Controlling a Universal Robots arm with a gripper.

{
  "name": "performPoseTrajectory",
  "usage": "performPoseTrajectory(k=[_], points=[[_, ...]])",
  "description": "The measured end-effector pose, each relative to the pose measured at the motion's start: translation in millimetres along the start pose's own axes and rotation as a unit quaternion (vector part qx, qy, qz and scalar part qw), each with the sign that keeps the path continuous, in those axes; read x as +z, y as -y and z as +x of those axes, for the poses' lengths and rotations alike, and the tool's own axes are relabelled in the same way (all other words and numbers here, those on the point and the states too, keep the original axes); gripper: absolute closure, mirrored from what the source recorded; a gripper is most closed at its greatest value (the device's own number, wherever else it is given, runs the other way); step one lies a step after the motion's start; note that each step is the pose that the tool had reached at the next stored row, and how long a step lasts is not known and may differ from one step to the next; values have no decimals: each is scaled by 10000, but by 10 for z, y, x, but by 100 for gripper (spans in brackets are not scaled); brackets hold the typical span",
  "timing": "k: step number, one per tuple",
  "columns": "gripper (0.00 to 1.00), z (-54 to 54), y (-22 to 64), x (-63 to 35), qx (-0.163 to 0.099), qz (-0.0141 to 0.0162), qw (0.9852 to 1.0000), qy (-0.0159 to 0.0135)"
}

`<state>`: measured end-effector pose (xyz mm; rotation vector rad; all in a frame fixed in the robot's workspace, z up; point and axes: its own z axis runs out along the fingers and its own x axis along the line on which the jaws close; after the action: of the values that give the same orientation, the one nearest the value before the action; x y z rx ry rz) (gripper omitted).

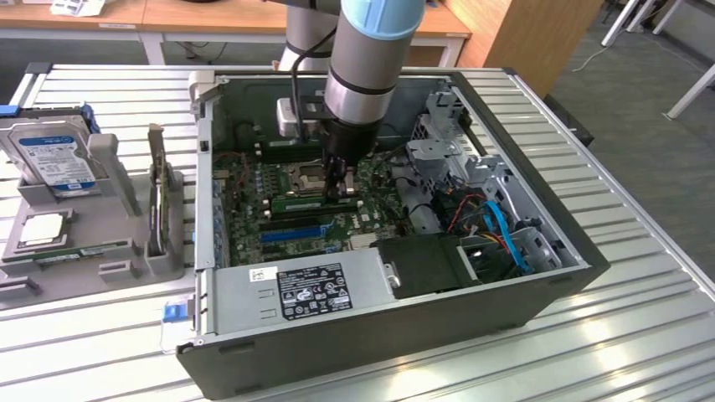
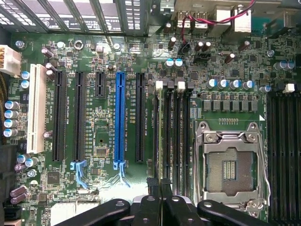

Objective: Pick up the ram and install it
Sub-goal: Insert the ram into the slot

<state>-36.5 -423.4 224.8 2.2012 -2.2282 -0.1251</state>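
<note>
Between case walls (image 1: pixel 207 193), tool (image 1: pixel 341 194) clamped on ram (image 1: pixel 301 203) (along memory slots (image 2: pixel 167 141)), room either side

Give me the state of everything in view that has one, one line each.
gripper: shut on the ram.
ram: on edge at the memory slots beside the CPU socket; seated or not, cannot tell.
CPU socket: empty, frame down.
blue slot: empty.
computer case: lying on its side, panel off.
hard drive: standing in the grey holder, outside the case.
</note>
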Motion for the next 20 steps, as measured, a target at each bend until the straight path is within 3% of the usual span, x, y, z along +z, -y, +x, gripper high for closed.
performPoseTrajectory(k=[20], points=[[88,2,3,48,0,0,10000,2]])
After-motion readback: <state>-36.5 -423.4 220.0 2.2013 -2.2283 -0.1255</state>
